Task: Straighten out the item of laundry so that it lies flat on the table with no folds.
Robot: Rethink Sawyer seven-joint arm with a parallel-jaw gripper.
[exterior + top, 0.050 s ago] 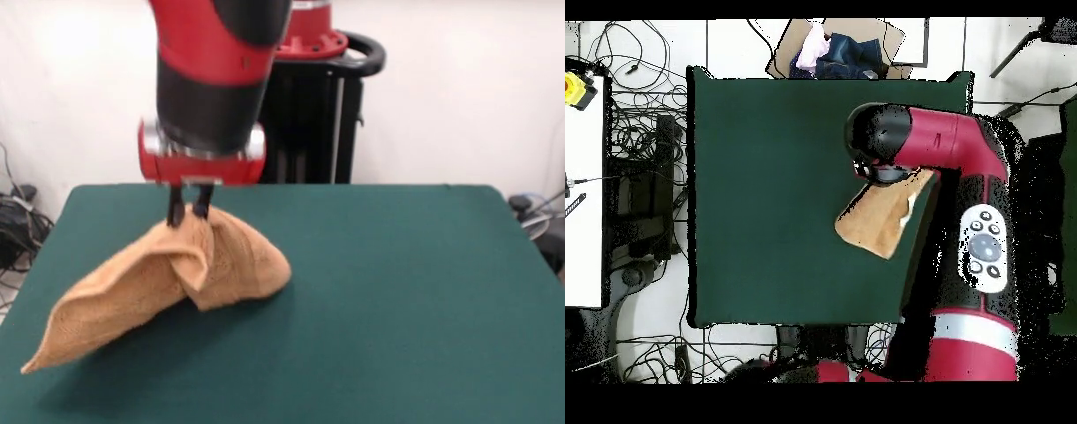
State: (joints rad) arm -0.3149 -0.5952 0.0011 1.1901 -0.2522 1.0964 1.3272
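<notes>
Pinching a raised peak of the towel (177, 283) between its closed fingers, the claw (189, 212) holds the cloth tented over the green bench (397, 291), seemingly so the folded part can drop open while one long corner trails down.

One towel (168, 278), one table (397, 291), one arm (216, 79), one pincer (189, 210).

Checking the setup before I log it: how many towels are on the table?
1. The peach towel hangs bunched from the gripper near one table edge, its lower end trailing toward the table's corner. The arm could hide another from overhead.
</notes>
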